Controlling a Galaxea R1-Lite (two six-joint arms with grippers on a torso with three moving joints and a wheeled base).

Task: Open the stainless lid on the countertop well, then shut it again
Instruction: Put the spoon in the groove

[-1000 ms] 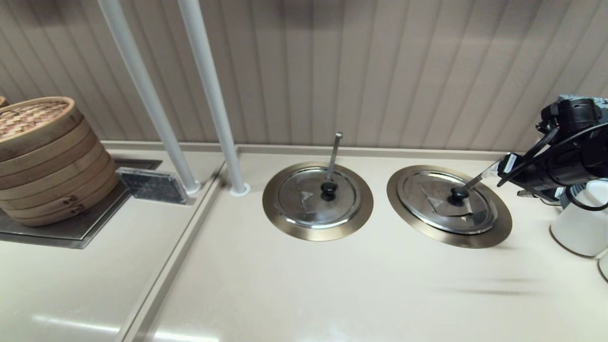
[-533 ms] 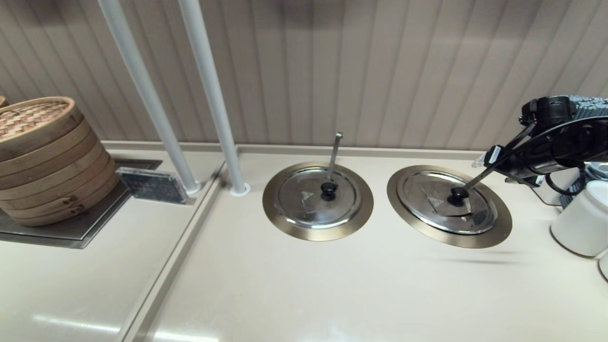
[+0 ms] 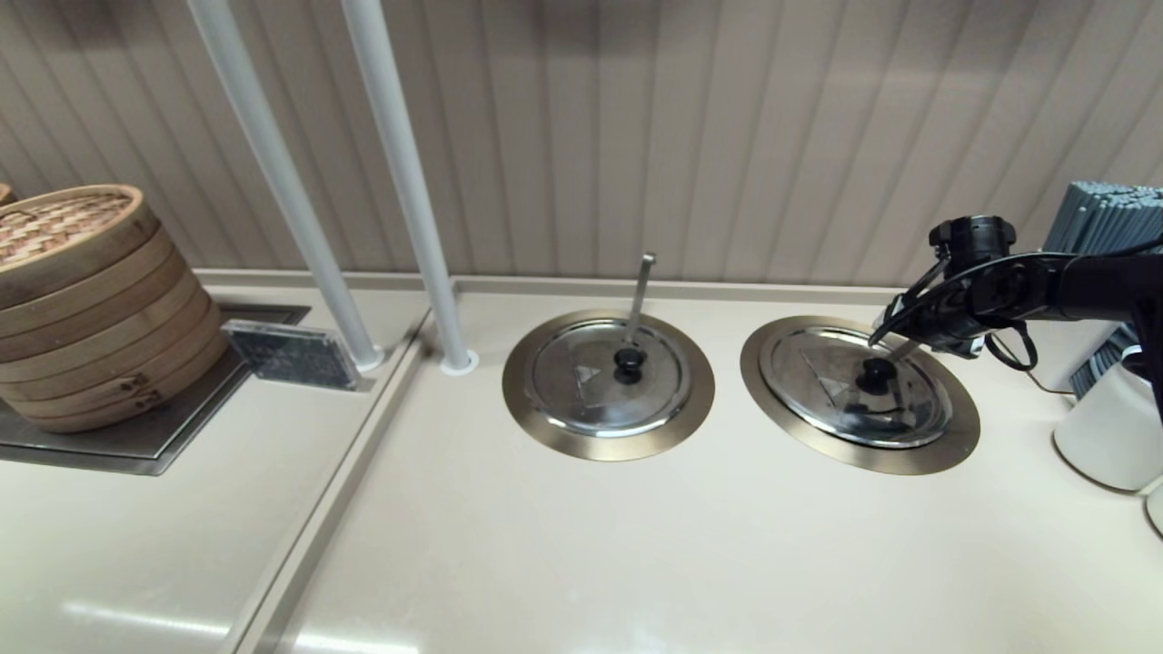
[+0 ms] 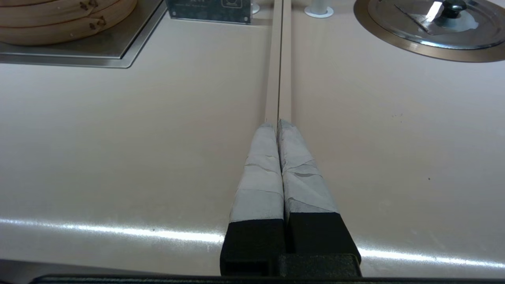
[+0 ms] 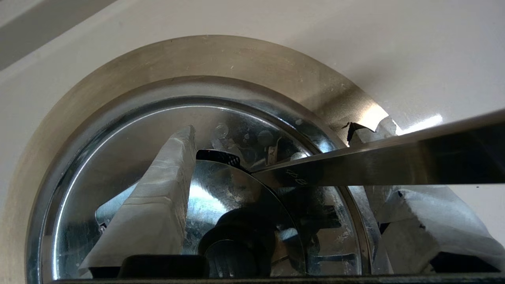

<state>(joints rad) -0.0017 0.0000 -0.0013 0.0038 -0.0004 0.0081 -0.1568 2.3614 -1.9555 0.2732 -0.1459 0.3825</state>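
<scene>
The stainless lid (image 3: 840,381) lies flat on the right-hand countertop well, inside its bronze flange (image 3: 945,445). Its black knob (image 3: 877,371) sits at the centre. My right gripper (image 3: 913,336) hovers just behind and above the knob, covering most of the slanting ladle handle (image 3: 902,350). In the right wrist view the gripper (image 5: 282,134) is open, its taped fingers (image 5: 158,197) apart on either side of the knob (image 5: 232,244), touching nothing. The ladle handle (image 5: 375,161) crosses between them above the lid (image 5: 118,157). My left gripper (image 4: 278,123) is shut and empty, low over the counter seam.
A twin lid (image 3: 581,381) with an upright ladle handle (image 3: 639,295) sits to the left. Two white poles (image 3: 409,182) rise to the left of it. A bamboo steamer stack (image 3: 86,300) stands far left. A white container (image 3: 1108,427) and grey sticks (image 3: 1104,218) crowd the right edge.
My right arm has swung left from the counter's right edge and lowered, bringing its gripper over the lid's knob. The lid has not moved.
</scene>
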